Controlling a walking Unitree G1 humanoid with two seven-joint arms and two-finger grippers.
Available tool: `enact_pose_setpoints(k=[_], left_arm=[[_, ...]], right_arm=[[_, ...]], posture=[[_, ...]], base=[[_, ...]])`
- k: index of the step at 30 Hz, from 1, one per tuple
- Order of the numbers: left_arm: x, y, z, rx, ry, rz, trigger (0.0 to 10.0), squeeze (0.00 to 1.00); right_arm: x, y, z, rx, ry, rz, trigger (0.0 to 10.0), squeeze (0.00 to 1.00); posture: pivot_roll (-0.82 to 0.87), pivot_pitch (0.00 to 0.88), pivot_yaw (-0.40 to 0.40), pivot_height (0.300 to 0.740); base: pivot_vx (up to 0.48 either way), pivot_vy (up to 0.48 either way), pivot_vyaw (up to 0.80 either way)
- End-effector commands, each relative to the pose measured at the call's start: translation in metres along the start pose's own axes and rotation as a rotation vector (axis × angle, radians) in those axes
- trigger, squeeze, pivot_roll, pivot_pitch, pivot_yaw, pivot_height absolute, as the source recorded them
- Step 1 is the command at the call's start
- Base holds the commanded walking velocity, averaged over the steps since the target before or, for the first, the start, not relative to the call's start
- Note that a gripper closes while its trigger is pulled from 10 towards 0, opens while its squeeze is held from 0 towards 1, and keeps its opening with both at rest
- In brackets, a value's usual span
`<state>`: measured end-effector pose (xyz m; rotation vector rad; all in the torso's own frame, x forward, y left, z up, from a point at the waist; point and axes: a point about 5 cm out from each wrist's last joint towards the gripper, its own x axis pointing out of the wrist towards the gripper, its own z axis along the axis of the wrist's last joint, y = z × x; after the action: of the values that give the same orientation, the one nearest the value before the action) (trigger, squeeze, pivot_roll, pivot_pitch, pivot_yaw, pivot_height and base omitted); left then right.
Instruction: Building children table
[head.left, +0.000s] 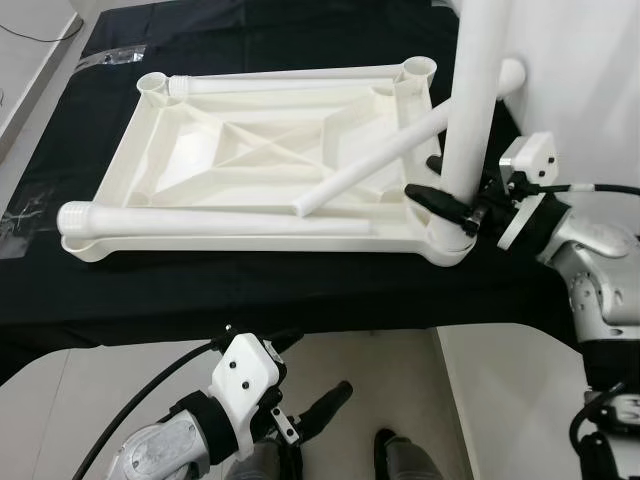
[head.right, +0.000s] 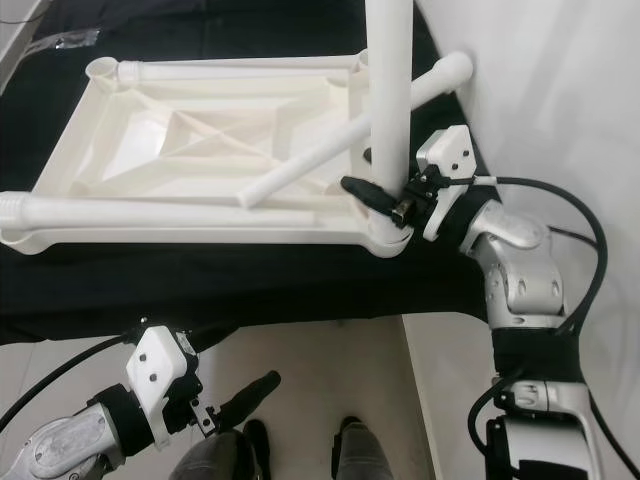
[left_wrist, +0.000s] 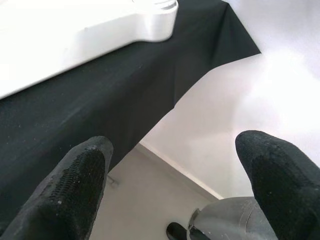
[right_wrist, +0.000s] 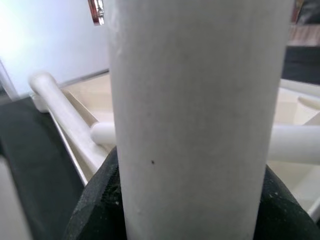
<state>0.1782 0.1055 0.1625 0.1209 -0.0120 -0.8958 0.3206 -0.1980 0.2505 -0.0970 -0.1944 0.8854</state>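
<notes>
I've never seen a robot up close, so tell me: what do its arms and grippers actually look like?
Both arms are silver metal with rounded, jointed segments. Each ends in a white, boxy wrist block and two long black fingers with a rough, textured surface. Black cables loop along the left arm and the right arm. The left gripper and right gripper look alike.

smooth, probably plastic white table top (head.left: 250, 150) and upright leg (head.left: 470, 110); matt black cloth (head.left: 300, 290) beneath.

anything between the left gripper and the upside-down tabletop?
No object: only black cloth and its hanging edge separate the left gripper from the tabletop, seen in both eye views.
</notes>
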Motion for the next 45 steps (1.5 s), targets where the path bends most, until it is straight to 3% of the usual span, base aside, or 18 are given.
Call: enact_pose_setpoints(k=[1, 4, 11, 14, 17, 20, 27, 31, 35, 40, 42, 43, 45], left_arm=[[-0.001, -0.002, -0.001, -0.014, 0.003, -0.002, 10.0, 0.00], [-0.001, -0.001, -0.001, -0.013, 0.003, -0.002, 10.0, 0.00], [-0.001, -0.001, -0.002, -0.009, 0.003, 0.000, 10.0, 0.00], [0.000, 0.000, -0.002, -0.008, 0.003, 0.001, 10.0, 0.00], [0.000, 0.000, -0.001, -0.007, 0.000, 0.003, 10.0, 0.00], [0.000, -0.001, -0.001, -0.008, -0.001, 0.003, 10.0, 0.00], [0.000, -0.001, -0.001, -0.009, -0.001, 0.003, 10.0, 0.00], [0.000, -0.001, -0.002, -0.009, 0.000, 0.001, 10.0, 0.00], [0.001, -0.002, -0.002, -0.010, 0.000, 0.001, 10.0, 0.00], [0.001, -0.003, -0.002, -0.010, -0.002, 0.001, 10.0, 0.00], [0.001, -0.003, -0.002, -0.010, -0.002, 0.000, 10.0, 0.00], [0.002, -0.003, -0.002, -0.011, -0.003, -0.003, 10.0, 0.00], [0.001, -0.004, -0.002, -0.012, -0.004, -0.005, 10.0, 0.00]], right_arm=[[0.012, 0.022, -0.017, 0.111, 0.015, 0.078, 10.0, 0.00], [0.026, 0.047, -0.024, 0.147, -0.015, 0.080, 10.0, 0.00], [0.047, 0.079, -0.030, 0.100, -0.001, 0.087, 10.0, 0.00], [0.051, 0.082, -0.030, 0.066, 0.008, 0.072, 10.0, 0.00], [0.063, 0.077, -0.027, -0.036, 0.025, -0.006, 10.0, 0.00], [0.066, 0.076, -0.023, -0.053, 0.019, -0.035, 10.0, 0.00], [0.086, 0.075, -0.013, -0.059, -0.031, -0.120, 10.0, 0.00], [0.101, 0.074, -0.004, 0.014, -0.103, -0.171, 10.0, 0.00], [0.104, 0.074, -0.003, 0.033, -0.122, -0.182, 10.0, 0.00], [0.089, 0.076, -0.002, -0.010, -0.109, 0.100, 10.0, 0.00], [0.087, 0.076, -0.001, -0.018, -0.107, 0.129, 10.0, 0.00], [0.077, 0.068, -0.001, -0.041, -0.060, 0.246, 10.0, 0.00], [0.070, 0.062, -0.002, -0.061, -0.018, 0.323, 10.0, 0.00]], posture=[[0.03, 0.294, 0.056, 0.740], [0.03, 0.294, 0.057, 0.740], [0.03, 0.292, 0.054, 0.740], [0.03, 0.292, 0.054, 0.740], [0.03, 0.293, 0.052, 0.740], [0.03, 0.292, 0.051, 0.740], [0.03, 0.293, 0.050, 0.740], [0.04, 0.288, 0.049, 0.740], [0.03, 0.285, 0.047, 0.740], [0.03, 0.281, 0.047, 0.740], [0.03, 0.281, 0.047, 0.740], [0.03, 0.281, 0.045, 0.740], [0.03, 0.281, 0.043, 0.740]], base=[[0.000, 0.000, 0.00], [0.000, 0.000, 0.00], [0.000, 0.000, 0.00], [0.000, 0.000, 0.00], [0.000, 0.000, 0.00], [0.000, 0.000, 0.00], [0.000, 0.000, 0.00], [0.000, 0.000, 0.00], [0.000, 0.000, 0.00], [0.000, 0.000, 0.00], [0.000, 0.000, 0.00], [0.000, 0.000, 0.00], [0.000, 0.000, 0.00]])
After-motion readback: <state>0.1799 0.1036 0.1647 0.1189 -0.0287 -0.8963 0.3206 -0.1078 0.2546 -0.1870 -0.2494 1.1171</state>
